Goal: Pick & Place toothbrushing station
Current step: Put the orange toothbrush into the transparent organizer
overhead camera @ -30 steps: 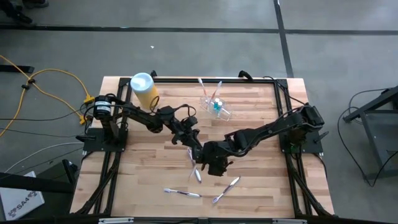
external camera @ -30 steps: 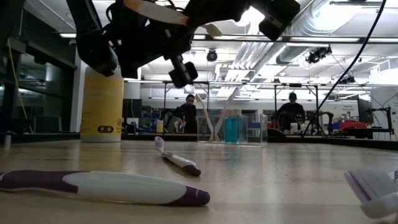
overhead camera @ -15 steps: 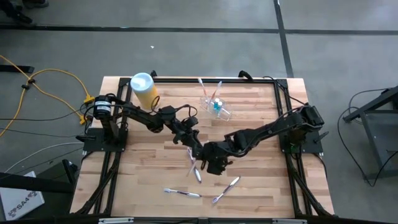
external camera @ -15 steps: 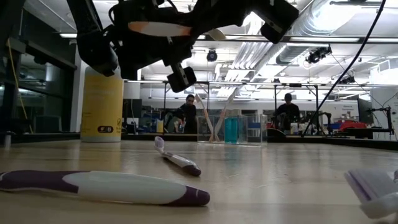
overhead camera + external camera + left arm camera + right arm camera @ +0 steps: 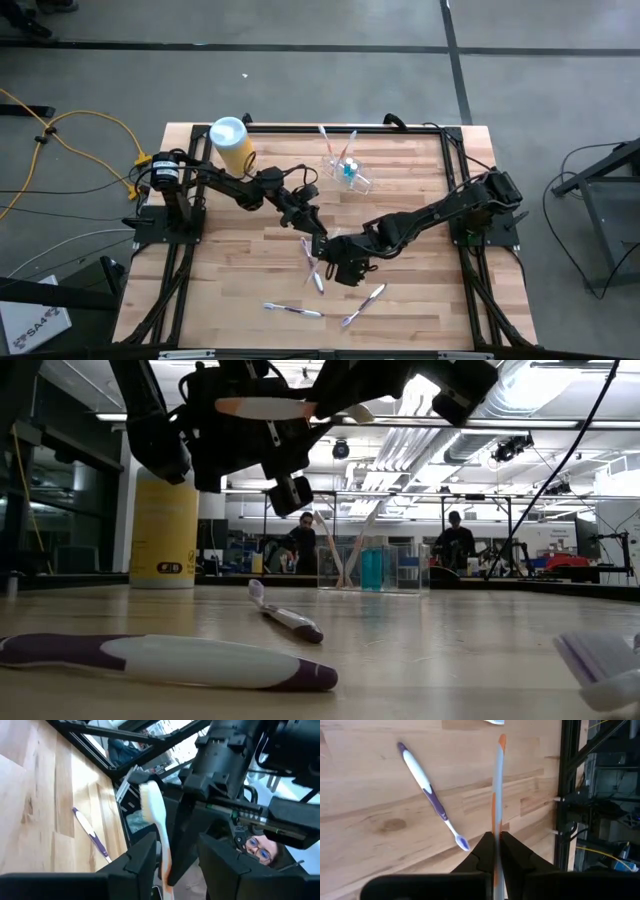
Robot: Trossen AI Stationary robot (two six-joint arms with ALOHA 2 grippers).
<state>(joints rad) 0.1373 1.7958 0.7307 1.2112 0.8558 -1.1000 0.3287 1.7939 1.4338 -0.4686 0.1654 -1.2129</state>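
My right gripper (image 5: 495,851) clenched 1 orange-and-white toothbrush (image 5: 496,795) above mid-table, my left gripper (image 5: 172,862) released, jaws apart around it. Nearer lay 3 purple toothbrushes (image 5: 293,311); the toothbrushing station (image 5: 345,167) stood at the far edge, holding 2 brushes.

You're looking at a pale wood counter (image 5: 420,190) with a yellow canister (image 5: 233,147) and the clear toothbrushing station (image 5: 345,168) standing along its far side; three toothbrushes (image 5: 292,310) lie loose nearer the front edge.
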